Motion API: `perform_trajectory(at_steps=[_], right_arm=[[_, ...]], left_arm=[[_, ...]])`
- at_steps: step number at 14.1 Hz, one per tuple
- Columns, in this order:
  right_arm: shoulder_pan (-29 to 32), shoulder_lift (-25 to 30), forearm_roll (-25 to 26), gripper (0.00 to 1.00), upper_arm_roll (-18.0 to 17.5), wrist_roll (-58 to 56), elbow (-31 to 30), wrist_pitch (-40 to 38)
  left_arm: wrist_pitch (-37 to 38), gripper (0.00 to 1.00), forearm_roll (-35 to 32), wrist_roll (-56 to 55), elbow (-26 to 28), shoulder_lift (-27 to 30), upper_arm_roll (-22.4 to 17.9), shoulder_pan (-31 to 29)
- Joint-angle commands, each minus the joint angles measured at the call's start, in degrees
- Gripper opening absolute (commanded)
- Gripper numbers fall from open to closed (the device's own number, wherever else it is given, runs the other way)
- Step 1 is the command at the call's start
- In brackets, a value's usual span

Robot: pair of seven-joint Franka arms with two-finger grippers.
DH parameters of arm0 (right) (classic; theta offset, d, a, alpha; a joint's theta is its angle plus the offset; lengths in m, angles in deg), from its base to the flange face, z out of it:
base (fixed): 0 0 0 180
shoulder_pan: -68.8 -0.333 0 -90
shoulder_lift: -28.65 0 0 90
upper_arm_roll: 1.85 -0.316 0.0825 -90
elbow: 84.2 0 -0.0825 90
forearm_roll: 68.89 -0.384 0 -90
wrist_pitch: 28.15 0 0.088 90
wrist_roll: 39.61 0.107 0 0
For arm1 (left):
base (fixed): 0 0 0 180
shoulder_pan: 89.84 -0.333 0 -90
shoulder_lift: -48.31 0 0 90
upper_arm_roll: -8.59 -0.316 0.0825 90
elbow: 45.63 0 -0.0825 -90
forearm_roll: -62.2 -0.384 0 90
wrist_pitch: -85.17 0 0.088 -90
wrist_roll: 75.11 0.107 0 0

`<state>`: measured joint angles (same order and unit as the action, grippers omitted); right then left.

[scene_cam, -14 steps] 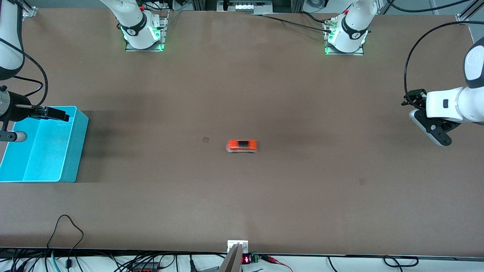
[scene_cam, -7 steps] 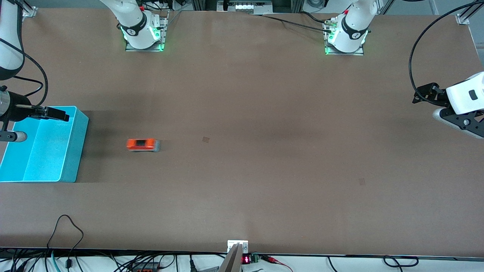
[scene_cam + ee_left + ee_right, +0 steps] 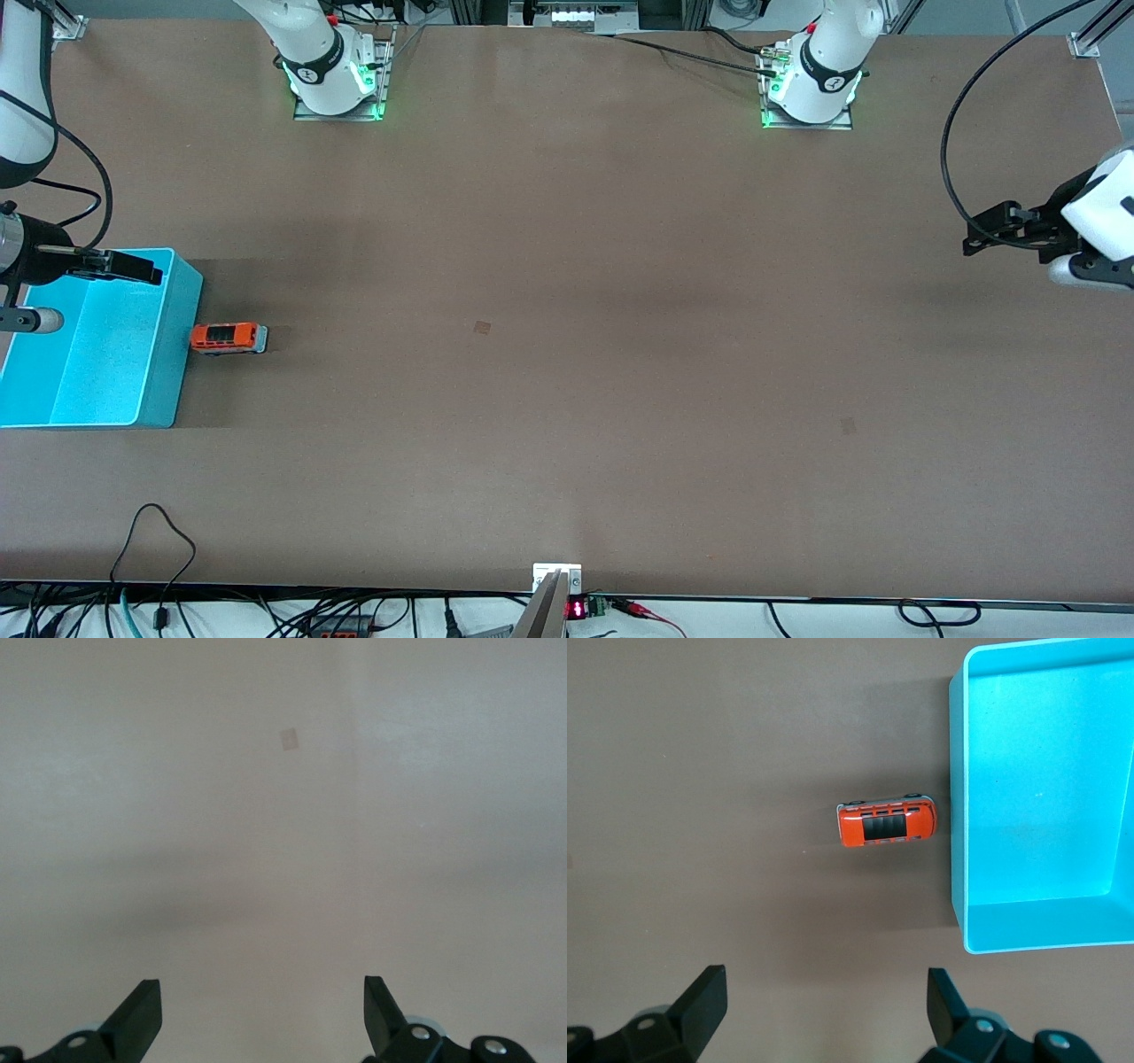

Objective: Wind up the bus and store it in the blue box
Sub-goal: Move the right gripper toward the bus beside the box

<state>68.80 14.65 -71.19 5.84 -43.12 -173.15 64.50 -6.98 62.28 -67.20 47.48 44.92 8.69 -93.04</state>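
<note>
No words, labels or brands can be read anywhere. Only a small red-lit display (image 3: 577, 610), just past the desk (image 3: 620, 266) edge nearest the front camera, shows digits too tiny to read.

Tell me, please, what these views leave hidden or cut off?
- Whether the bus touches the box: too close to tell in the front and right wrist views.
- The box's end toward the right arm: cut off by the front view's edge.
- The left arm: cut off in the front view.

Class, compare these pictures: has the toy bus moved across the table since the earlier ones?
Yes. The bus has rolled from mid-table toward the right arm's end, stopping against the blue box.
</note>
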Motion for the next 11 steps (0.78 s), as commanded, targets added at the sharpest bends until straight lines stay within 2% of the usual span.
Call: perform_trajectory(at_steps=[1,6,11], right_arm=[[0.35,0.21,0.20,1.00,-0.22,-2.46,-0.17,-0.36],[0.26,-1.02,-0.41,1.00,-0.31,-10.53,-1.31,-0.45],[0.17,-6.46,-0.50,1.00,-0.31,-19.58,-1.92,1.03]], left_arm=[[-0.15,1.00,0.89,-0.61,1.91,1.81,-1.87,1.88],[2.49,1.00,0.89,-0.69,-0.19,1.46,-1.60,1.97],[2.59,1.00,0.18,-0.78,-0.99,1.29,-0.63,2.14]])
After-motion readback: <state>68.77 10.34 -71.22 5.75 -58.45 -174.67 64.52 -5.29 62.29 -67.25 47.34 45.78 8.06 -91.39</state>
